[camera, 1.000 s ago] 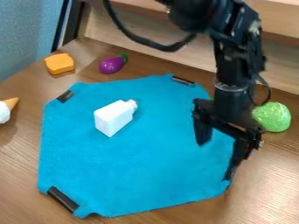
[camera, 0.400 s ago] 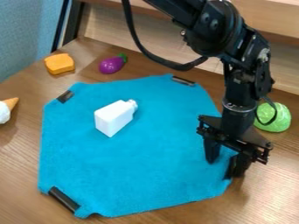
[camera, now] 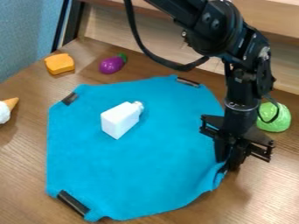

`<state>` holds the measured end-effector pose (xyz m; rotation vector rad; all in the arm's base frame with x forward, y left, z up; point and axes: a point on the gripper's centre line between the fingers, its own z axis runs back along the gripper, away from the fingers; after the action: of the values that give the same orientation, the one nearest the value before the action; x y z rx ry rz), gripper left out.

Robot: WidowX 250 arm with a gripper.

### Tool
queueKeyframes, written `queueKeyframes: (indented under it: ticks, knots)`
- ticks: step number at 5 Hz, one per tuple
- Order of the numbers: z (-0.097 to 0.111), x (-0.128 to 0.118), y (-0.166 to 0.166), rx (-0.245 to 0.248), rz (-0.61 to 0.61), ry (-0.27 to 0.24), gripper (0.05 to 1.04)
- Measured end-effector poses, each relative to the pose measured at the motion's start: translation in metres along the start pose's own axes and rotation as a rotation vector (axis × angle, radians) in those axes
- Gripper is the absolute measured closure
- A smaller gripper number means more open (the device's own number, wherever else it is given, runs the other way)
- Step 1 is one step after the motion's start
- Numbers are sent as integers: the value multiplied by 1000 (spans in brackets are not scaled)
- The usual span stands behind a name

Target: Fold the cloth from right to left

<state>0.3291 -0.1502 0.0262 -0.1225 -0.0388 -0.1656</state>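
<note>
Black gripper (camera: 227, 162) pinching the right edge of the blue cloth (camera: 134, 170) on the wooden table (camera: 20, 175)
The cloth lies mostly flat, its right edge creased and gathered between the gripper's fingers, with a white bottle (camera: 119, 120) lying on it, left of the gripper; a purple eggplant (camera: 111, 65) and an orange block (camera: 59, 64) sit beyond the cloth's far left part, a green ball (camera: 276, 120) is behind the gripper to the right, and a cone with a white top (camera: 5, 113) is at the left edge of the view
</note>
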Motion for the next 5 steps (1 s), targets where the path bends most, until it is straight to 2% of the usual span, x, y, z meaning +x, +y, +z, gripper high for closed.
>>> queueKeyframes:
  ticks: [1, 2, 3, 4, 5]
  knots:
    - [4, 9, -32, -98, -158, 36, 998]
    - [22, 14, -43, -133, -257, 38, 1020]
    - [57, 13, -24, -139, -263, -16, 1021]
    - [78, 5, 19, -134, -173, -59, 1021]
    - [90, -6, 52, -127, -103, -65, 1021]
